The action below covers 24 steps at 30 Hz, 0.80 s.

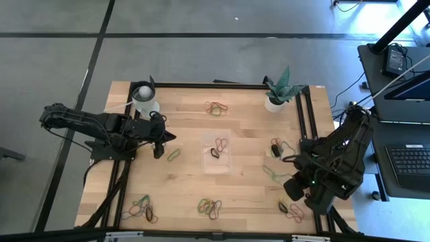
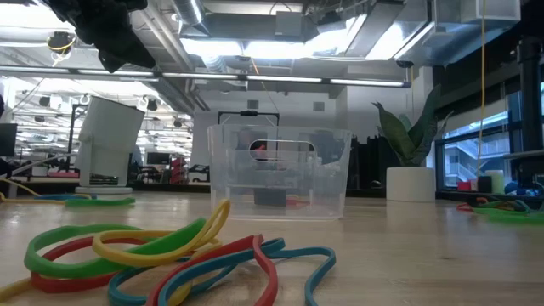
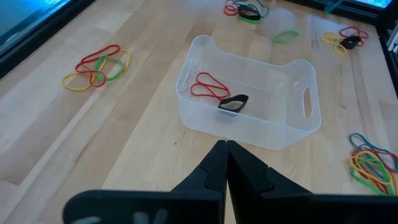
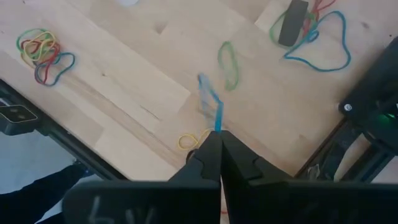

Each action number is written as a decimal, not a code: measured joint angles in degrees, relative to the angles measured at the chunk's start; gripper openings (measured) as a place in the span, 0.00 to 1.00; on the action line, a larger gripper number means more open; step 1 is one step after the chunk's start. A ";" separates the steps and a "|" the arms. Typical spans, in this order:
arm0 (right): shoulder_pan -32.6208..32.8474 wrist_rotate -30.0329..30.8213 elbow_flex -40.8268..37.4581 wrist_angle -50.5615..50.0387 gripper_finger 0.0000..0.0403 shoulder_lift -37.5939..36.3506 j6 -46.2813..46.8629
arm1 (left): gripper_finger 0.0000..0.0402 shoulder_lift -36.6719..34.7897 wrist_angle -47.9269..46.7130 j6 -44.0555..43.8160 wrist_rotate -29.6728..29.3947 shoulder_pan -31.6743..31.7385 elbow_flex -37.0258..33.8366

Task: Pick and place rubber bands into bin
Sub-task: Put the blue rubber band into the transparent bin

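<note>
Rubber bands lie scattered around the bin (image 1: 217, 153), 2 already inside. Right gripper (image 4: 217, 142), pinched on a blue band (image 4: 210, 102) right of the bin, should lift clear before carrying over.

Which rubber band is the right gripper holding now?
The blue rubber band, pinched at one end between the shut fingers of the right gripper. The green and yellow bands nearby lie loose on the table.

Left hand (image 3: 225, 148) shut over table, right hand (image 4: 219, 138) pinched closed, raised
</note>
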 joint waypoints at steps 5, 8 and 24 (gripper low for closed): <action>0.04 -0.01 0.00 1.52 0.00 0.00 -0.01 | 0.01 0.00 0.00 0.00 0.00 0.01 0.00; 0.02 1.61 -0.02 1.70 0.00 0.00 -0.07 | 0.01 0.00 0.00 0.00 -0.02 0.02 0.00; -14.66 18.00 -0.09 15.14 0.00 0.04 -22.81 | 0.01 0.00 0.00 0.00 0.04 0.02 0.00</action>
